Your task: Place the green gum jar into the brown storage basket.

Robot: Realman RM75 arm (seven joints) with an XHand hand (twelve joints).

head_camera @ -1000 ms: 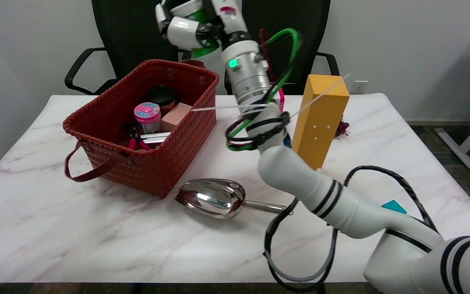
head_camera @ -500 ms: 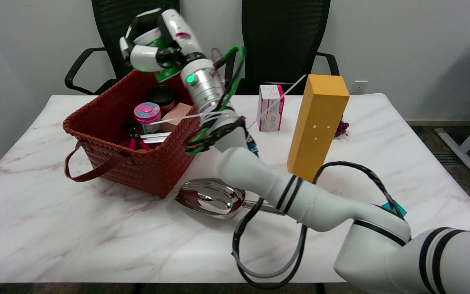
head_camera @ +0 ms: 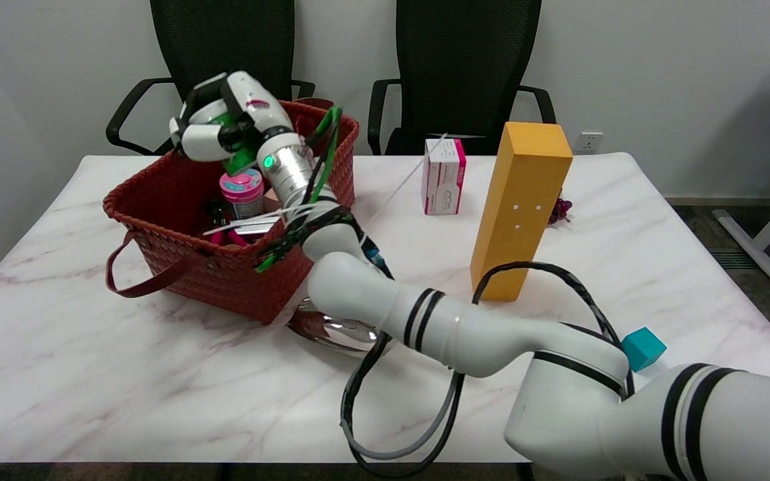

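Note:
My right hand [head_camera: 221, 127] hangs over the inside of the brown woven basket [head_camera: 178, 267], near its back half. It grips the green gum jar [head_camera: 236, 157], of which only green slivers and a white rim show between the fingers. The jar is in the air above the basket's contents, just above a pink-lidded jar [head_camera: 242, 190]. My forearm crosses the basket's right rim.
The basket also holds red-handled pliers [head_camera: 218, 230] and a silvery item. A steel scoop [head_camera: 331, 331] lies under my arm in front of the basket. A pink-white box [head_camera: 443, 176], a tall yellow block [head_camera: 519, 207], a teal cube [head_camera: 643, 347] and two black chairs are around.
My right hand has carried the green jar left and down, from high above the basket's far right corner to low over its interior. The arm now covers most of the scoop.

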